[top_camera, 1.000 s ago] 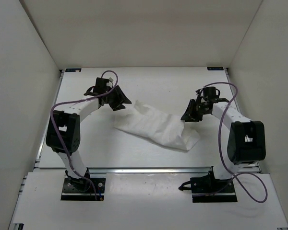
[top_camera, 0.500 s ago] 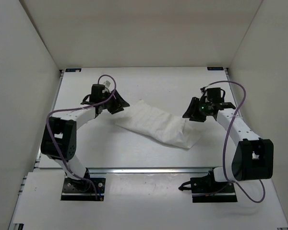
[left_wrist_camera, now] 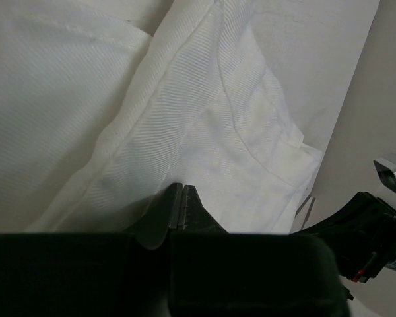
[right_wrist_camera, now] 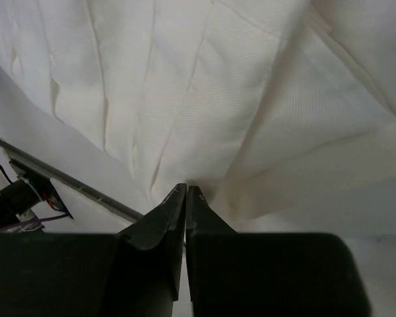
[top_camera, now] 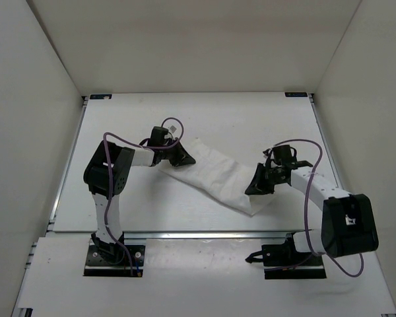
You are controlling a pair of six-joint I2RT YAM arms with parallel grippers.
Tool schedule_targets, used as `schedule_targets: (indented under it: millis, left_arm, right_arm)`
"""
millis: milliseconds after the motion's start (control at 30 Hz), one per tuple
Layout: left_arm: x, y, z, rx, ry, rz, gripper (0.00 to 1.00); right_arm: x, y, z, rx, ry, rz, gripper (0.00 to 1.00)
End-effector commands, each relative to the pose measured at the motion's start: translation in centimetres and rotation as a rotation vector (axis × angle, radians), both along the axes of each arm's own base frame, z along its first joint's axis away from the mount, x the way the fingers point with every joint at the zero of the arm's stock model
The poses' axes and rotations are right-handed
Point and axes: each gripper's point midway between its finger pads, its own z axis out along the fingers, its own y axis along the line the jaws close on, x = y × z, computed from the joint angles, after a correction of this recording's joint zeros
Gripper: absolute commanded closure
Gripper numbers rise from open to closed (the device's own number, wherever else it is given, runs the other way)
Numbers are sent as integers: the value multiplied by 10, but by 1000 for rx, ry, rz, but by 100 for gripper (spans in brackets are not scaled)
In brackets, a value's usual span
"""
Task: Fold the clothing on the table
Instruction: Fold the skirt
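The white clothing lies in a long rumpled band across the middle of the bench, running from the far left down toward the near right; creases fan along its length. The left end effector sits at the band's far-left end, its fingers pressed together with a fold of the fabric nipped at their tips. The right end effector is at the near-right end, fingers likewise closed on a pinch of cloth; the pleats gather toward the tips.
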Motion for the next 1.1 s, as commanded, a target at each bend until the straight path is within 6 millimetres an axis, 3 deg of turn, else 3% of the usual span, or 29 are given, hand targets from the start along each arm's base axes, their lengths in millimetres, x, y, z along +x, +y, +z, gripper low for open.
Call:
schedule_targets:
  millis: [0,200,300,367,500,533,633,667,767,833,933,967,1000,1033,1067]
  left_arm:
    - [11,-7,19,-18,-73,-1,100]
    - [1,-5,-5,37,-27,17,100]
    - [-7,1,-13,58,11,31,100]
    - [-13,16,-16,66,25,70,100]
    - [-43,46,-25,107,51,125,100]
    - [-40,55,-16,120,18,147,100]
    - [-60,77,-13,155,24,190,100]
    - [-65,83,-9,162,12,206,100]
    - [-79,96,-5,227,-27,242,100]
    - [-84,102,-3,252,-56,267,100]
    - [-80,106,1,231,-66,271,98]
    - [-78,103,4,221,-73,265,94]
    - [-73,102,12,211,-96,256,86]
    - [-67,99,18,203,-118,248,80]
    - [-59,97,29,198,-151,251,70]
  right_arm:
    - [-20,7,10,64,5,-14,100]
    - [-54,8,1,94,72,-49,100]
    - [-67,7,-16,67,123,-45,100]
    - [-68,7,-25,40,142,-25,100]
    - [-39,9,-31,-71,110,6,100]
    - [-29,10,-33,-97,101,24,100]
    - [4,15,-38,-149,81,54,100]
    - [10,13,-47,-190,100,52,100]
    - [70,12,-41,-250,32,59,100]
    - [93,12,-34,-296,19,77,100]
    - [109,-2,-18,-433,-20,74,100]
    - [104,-2,-9,-442,-34,69,100]
    - [106,-4,7,-446,-85,49,100]
    - [103,-5,8,-444,-96,41,98]
    - [99,-9,17,-422,-126,3,88]
